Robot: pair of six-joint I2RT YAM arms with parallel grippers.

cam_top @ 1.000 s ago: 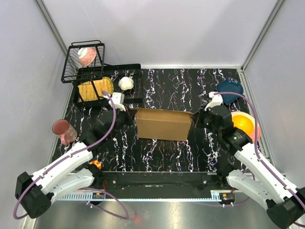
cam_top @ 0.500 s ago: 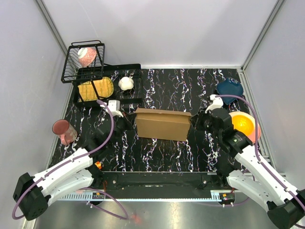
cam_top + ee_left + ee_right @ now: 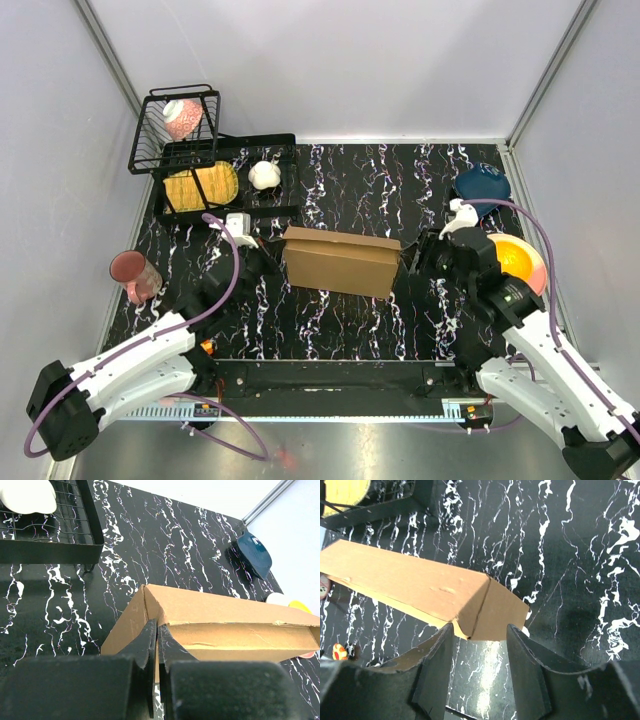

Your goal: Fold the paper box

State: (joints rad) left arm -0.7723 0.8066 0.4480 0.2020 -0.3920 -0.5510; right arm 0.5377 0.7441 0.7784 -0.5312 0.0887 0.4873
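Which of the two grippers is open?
The right gripper, fingers spread at one end of the paper box; the left gripper has fingers pressed together.

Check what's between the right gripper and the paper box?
Nothing. Right wrist view: the end flap of the paper box reaches between the fingertips of the open right gripper; no other object intervenes.

Overhead and wrists, sharing paper box [image 3: 340,262]

A black wire basket [image 3: 143,140] holding a pink-and-white piece [image 3: 183,117] stood at the far left corner of the black marbled tabletop [image 3: 370,190]. A yellow item [image 3: 200,186] and a white item [image 3: 264,175] lay just beside it. A pink cup [image 3: 133,274] sat at the left edge, while a dark blue bowl [image 3: 483,184] and an orange bowl [image 3: 515,260] sat at the right.
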